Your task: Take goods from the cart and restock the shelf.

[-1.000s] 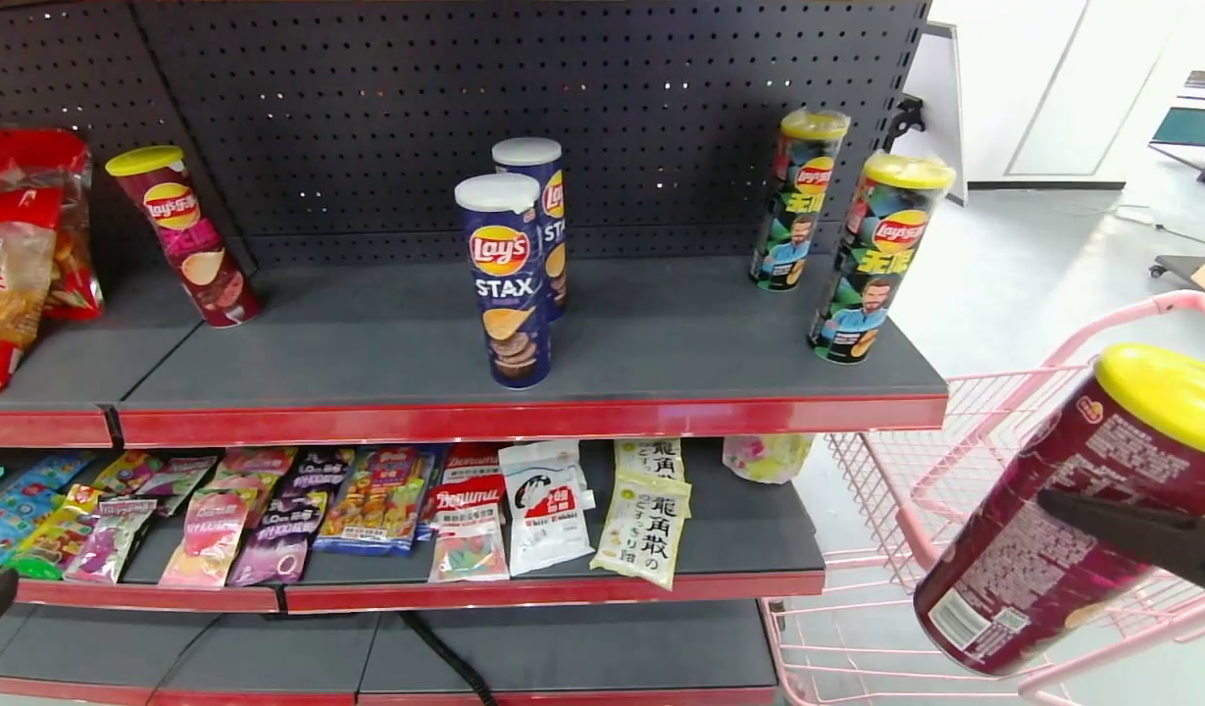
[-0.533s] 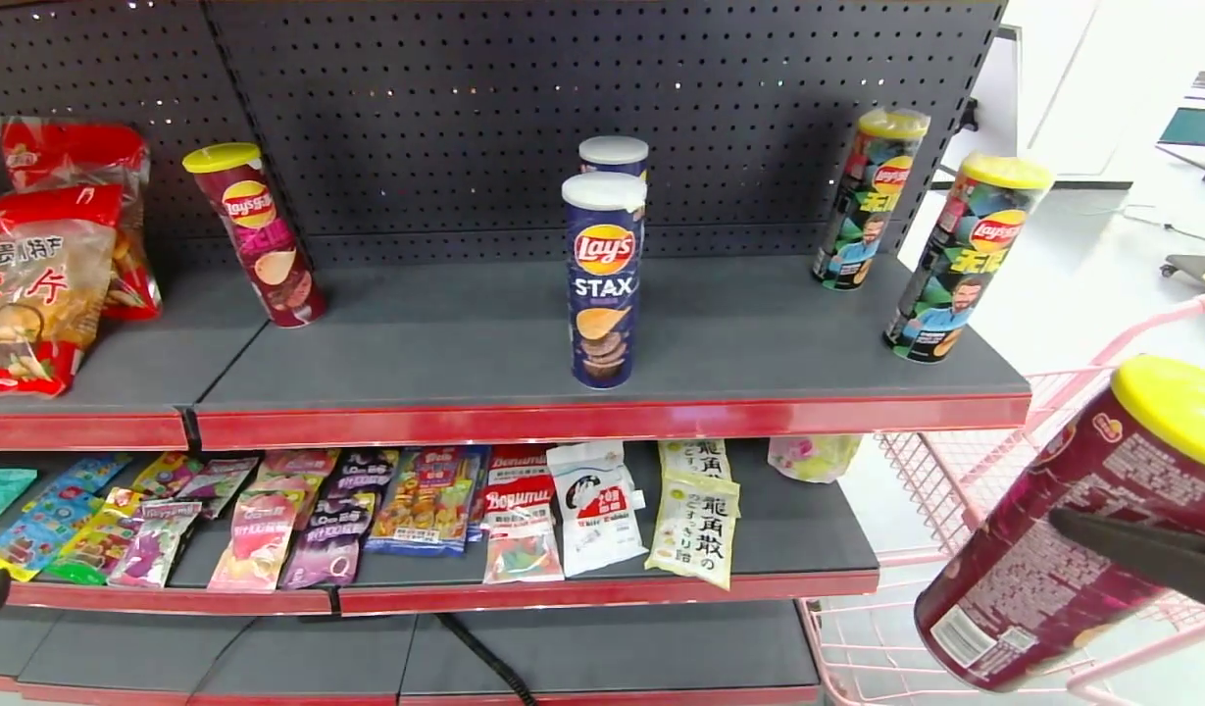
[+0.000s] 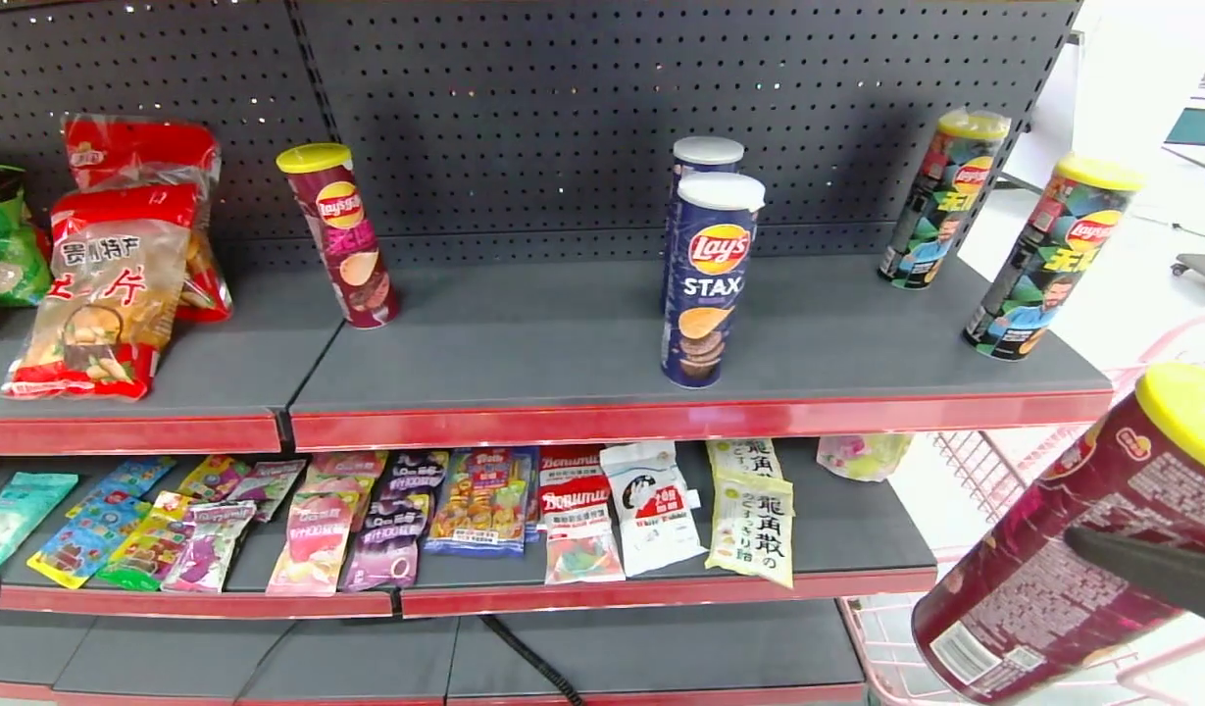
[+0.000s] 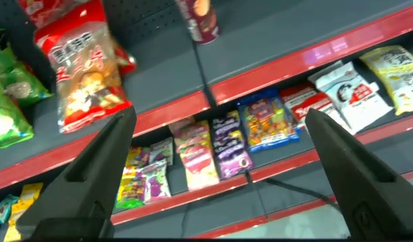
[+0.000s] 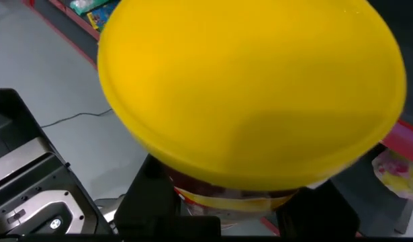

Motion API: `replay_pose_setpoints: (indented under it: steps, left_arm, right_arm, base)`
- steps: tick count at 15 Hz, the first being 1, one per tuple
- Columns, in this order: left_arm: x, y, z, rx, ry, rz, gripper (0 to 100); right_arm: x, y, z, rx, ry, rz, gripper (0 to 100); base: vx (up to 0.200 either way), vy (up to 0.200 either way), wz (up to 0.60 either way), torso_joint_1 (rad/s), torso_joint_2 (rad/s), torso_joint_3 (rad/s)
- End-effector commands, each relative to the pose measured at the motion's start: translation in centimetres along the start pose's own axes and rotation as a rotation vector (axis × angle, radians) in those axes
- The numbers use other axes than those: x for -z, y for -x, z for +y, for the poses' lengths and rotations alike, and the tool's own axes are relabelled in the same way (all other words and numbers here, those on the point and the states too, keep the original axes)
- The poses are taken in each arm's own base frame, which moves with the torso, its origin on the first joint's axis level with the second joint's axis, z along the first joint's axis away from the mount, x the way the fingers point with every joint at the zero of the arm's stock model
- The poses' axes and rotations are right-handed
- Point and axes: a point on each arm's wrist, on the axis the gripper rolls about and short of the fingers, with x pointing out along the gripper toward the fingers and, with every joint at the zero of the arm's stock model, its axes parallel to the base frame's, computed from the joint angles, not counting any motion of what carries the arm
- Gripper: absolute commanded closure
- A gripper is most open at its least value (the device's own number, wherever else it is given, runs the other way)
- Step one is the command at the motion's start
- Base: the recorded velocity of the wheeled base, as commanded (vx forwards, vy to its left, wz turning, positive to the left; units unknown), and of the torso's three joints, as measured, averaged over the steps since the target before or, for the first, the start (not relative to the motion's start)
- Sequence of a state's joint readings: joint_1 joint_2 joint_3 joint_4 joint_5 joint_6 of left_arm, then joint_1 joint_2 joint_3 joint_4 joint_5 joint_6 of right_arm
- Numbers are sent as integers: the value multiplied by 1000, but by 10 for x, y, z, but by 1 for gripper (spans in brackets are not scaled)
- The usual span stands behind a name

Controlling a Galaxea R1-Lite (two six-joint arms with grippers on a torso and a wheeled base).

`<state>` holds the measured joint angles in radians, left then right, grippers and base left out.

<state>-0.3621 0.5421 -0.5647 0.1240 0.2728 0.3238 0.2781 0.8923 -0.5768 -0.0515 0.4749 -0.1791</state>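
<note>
Your right gripper [image 3: 1112, 559] pinches the maroon can [image 3: 1024, 588] by its body, beyond the shelf's [image 3: 700, 417] right end, above the cart [image 3: 965, 461]. The can's long axis tilts, lid leaning away from the shelf. The matching can [image 3: 345, 235] stands far toward the left end, nearer your left gripper [image 4: 219, 117], whose fingers are spread and empty.

A shop, red-edged pegboard shelf [image 3: 700, 424], upright chip cans [image 3: 710, 284], rows of snack packets [image 3: 484, 500] below, pink wire cart [image 3: 967, 459]

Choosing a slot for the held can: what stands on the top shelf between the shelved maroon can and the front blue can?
Nothing: the head view shows bare shelf between the shelved maroon can and the front blue can.
</note>
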Motion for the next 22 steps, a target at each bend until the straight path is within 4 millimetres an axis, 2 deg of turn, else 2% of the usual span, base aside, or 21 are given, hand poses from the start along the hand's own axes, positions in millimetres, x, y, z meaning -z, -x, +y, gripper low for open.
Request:
replay_pose_setpoints:
  steps: [1, 17, 22]
  left_arm:
    - [0, 0, 0, 0, 0, 0, 0]
    - [1, 4, 1, -6, -18, -15, 0]
    - [2, 6, 1, -6, -50, -23, 0]
  right_arm:
    - [-1, 1, 0, -1, 3, -4, 100]
    - [0, 5, 11, -76, 31, -30, 100]
    - [1, 4, 11, -78, 28, -23, 100]
  base:
    - [0, 200, 0, 7, -7, 7]
    - [0, 200, 0, 3, 1, 2]
    - [0, 0, 0, 0, 0, 0]
